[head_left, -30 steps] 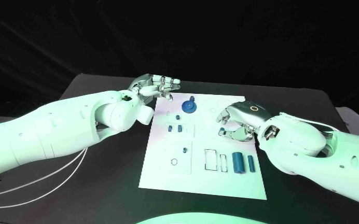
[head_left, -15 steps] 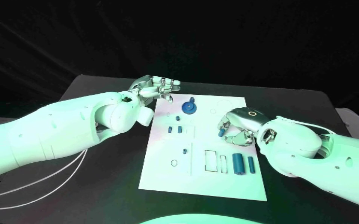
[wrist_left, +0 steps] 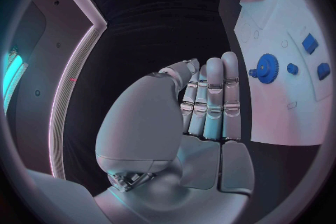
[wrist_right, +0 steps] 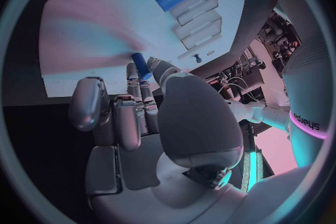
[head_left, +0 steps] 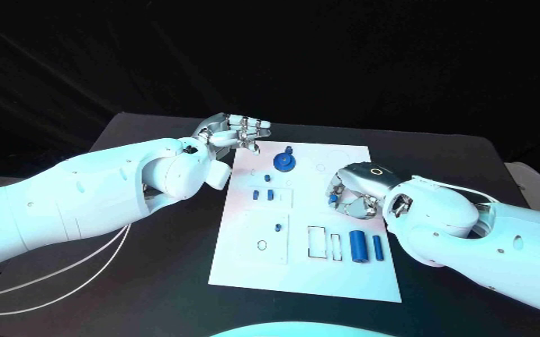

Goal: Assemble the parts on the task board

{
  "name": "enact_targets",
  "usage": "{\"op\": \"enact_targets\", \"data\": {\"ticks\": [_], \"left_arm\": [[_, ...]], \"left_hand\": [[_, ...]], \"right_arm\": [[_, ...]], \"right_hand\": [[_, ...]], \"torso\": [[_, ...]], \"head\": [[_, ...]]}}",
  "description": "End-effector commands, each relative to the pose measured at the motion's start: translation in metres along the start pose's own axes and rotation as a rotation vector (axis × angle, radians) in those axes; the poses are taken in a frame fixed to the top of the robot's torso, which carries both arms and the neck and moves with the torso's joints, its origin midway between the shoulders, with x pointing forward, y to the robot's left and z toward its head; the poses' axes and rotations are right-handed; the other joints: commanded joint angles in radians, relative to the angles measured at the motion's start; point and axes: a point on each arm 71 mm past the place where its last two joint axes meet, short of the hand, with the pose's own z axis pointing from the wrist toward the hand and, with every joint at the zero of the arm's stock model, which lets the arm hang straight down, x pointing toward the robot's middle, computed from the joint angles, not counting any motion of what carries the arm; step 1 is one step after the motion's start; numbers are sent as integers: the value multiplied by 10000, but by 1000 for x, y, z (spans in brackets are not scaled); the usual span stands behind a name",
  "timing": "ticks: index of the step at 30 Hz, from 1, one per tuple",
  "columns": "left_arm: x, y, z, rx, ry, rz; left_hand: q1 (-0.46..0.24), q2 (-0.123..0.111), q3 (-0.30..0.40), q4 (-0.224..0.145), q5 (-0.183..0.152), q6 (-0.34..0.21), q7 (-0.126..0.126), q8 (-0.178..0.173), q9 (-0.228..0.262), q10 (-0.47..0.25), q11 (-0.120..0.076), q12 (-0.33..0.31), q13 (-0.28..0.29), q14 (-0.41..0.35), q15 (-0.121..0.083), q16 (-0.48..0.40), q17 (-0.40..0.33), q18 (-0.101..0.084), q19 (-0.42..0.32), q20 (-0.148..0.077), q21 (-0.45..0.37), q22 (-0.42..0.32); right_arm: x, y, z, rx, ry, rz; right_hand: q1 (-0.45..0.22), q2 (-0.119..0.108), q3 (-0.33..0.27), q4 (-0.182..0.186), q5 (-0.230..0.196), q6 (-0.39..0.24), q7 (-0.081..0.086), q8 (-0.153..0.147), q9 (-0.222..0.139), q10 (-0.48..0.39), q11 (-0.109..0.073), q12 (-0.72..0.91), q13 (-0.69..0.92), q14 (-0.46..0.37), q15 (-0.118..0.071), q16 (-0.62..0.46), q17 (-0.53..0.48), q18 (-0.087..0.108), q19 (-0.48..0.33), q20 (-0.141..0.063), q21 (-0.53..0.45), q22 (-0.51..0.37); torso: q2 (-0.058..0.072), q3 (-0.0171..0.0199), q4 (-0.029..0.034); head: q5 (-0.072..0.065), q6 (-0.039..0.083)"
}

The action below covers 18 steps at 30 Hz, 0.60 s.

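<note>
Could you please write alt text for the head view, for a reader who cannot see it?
The right hand pinches a small blue peg over the white rectangular task board on a black table. The left hand hovers at the board's far left corner holding nothing, near a round blue gear. Two blue cylinders lie near the board's right edge.

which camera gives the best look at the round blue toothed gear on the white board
The left wrist view: the round blue toothed gear shows unobstructed, with its teeth clear, on the white task board. The head view shows it smaller. In the right wrist view I cannot make it out.
</note>
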Motion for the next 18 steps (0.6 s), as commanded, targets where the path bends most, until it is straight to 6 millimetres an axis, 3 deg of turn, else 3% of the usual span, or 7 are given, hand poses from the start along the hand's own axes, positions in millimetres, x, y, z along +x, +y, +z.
{"op": "enact_targets", "data": {"ticks": [1,12,18], "left_arm": [[3,-1,0,24,231,-20],[2,-1,0,-11,230,-19],[3,-1,0,-23,247,-22]], "left_hand": [[-81,15,-47,3,-56,-64,-22,32,-11,-69,0,58,-1,-68,26,11,-16,137,-65,-20,-48,-9],[-86,28,-54,4,-55,-71,-21,33,-11,-82,2,66,0,-69,29,20,-18,138,-64,-16,-53,-12],[-77,34,-53,-4,-53,-78,-21,32,-11,-94,3,69,-1,-71,28,24,-19,140,-63,-15,-55,-13]], "right_arm": [[-1,4,0,-197,-188,126],[-1,2,0,77,-272,-46],[-2,2,-1,102,-398,-77]], "right_hand": [[-13,73,69,-4,-58,120,-4,78,20,108,-15,56,11,667,-41,36,884,-70,77,-12,42,430],[331,385,475,-214,-532,671,-198,312,166,772,-236,207,85,688,-219,86,961,-109,170,-155,248,582],[543,528,699,-445,-577,867,-253,427,278,1069,-321,238,136,710,-291,133,1034,-153,255,-227,468,717]], "torso": [[-3,-3,2],[-3,-2,6],[-7,-5,1]], "head": [[-5,-2],[-11,-5],[-20,-13]]}}
